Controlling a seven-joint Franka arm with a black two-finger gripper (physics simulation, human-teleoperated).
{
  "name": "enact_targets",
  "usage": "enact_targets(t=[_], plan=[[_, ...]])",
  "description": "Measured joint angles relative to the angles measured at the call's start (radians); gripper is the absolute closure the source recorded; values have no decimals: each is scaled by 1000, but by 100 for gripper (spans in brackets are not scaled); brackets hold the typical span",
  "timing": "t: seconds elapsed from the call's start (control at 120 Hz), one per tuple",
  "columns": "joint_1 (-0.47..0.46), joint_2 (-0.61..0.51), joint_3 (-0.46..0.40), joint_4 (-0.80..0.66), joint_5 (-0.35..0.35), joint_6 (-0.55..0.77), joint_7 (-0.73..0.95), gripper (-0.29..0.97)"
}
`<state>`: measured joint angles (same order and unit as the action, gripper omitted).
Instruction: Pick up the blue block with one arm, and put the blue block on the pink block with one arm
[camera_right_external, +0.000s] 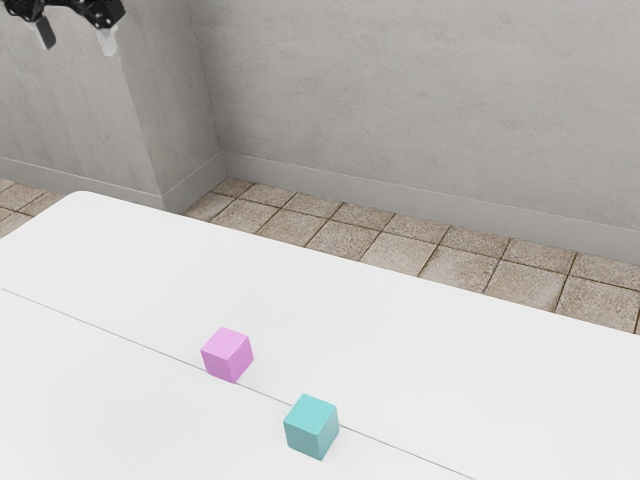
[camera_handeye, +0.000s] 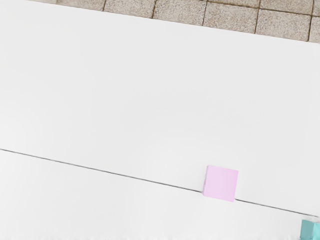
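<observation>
The blue block (camera_right_external: 311, 426), teal in tone, rests on the white table (camera_right_external: 120, 280) near its front edge, just in front of a thin dark seam. The pink block (camera_right_external: 227, 354) sits on the same seam, a short way toward the exterior view's left of the blue one, not touching it. My gripper (camera_right_external: 76, 38) hangs high in the upper left corner, far above and behind both blocks, open with nothing between its fingers. From the wrist view, far below the hand, the pink block (camera_handeye: 221, 183) lies on the seam and a corner of the blue block (camera_handeye: 311, 230) shows beyond it.
A dark seam (camera_right_external: 110, 328) runs diagonally across the tabletop. Behind the table are a brown tiled floor (camera_right_external: 420, 245) and grey walls with a projecting corner (camera_right_external: 170, 110) under the gripper. Bare white tabletop surrounds both blocks.
</observation>
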<state>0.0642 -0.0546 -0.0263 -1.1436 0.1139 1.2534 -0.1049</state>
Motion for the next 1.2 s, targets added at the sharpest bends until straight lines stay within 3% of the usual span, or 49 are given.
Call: enact_targets(t=[0.217,0.3,0.558,0.758,0.925,1.083,1.2], plan=[[-59,43,1,-80,-20,-32,-22,0],[-60,47,-4,-176,-23,-24,-29,0],[3,43,-88,-571,-31,166,-73,0],[-24,50,-107,-782,-71,339,-122,0],[-30,118,-187,-817,-133,488,-153,0],[-194,159,-253,-816,-150,571,-179,0],[-205,180,-257,-868,-155,630,-199,0]])
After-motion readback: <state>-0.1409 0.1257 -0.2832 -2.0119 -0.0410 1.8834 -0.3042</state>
